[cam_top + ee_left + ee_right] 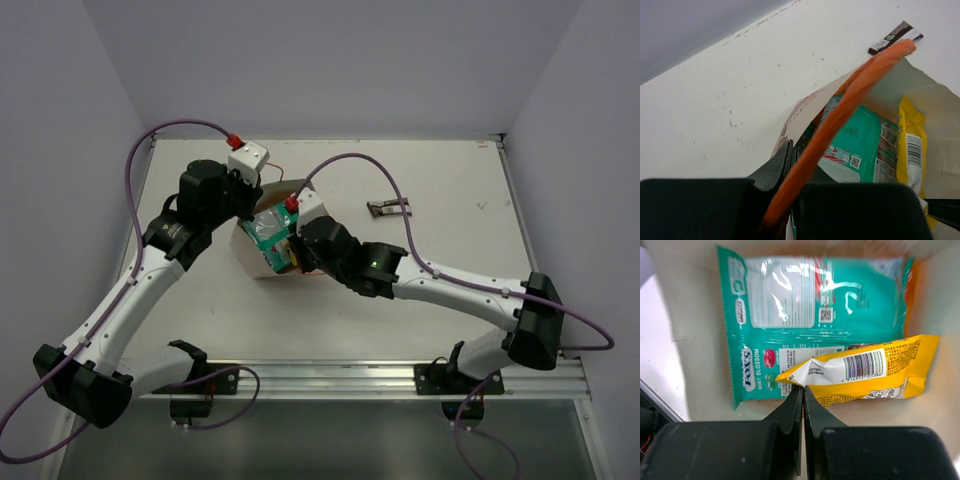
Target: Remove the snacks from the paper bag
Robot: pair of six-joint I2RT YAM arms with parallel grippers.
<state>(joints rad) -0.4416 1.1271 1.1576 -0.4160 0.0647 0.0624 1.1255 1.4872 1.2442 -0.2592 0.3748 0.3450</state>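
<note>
The cream paper bag [256, 258] stands open at the table's middle. My left gripper [243, 196] is shut on the bag's rim [805, 107], and the orange string handle [850, 95] runs over its fingers. My right gripper [298, 246] is inside the bag and shut on the corner of a yellow packet [865, 372]. That packet lies over a teal packet [810, 310], which also shows in the left wrist view [860, 145] and the top view [268, 228]. A dark brown bar [390, 208] lies on the table right of the bag and shows in the left wrist view [892, 37]. Other packets are hidden.
The white table [450, 200] is walled by grey panels at the back and sides. A metal rail [330, 378] carrying both arm bases runs along the near edge. Purple cables [400, 205] loop over the arms.
</note>
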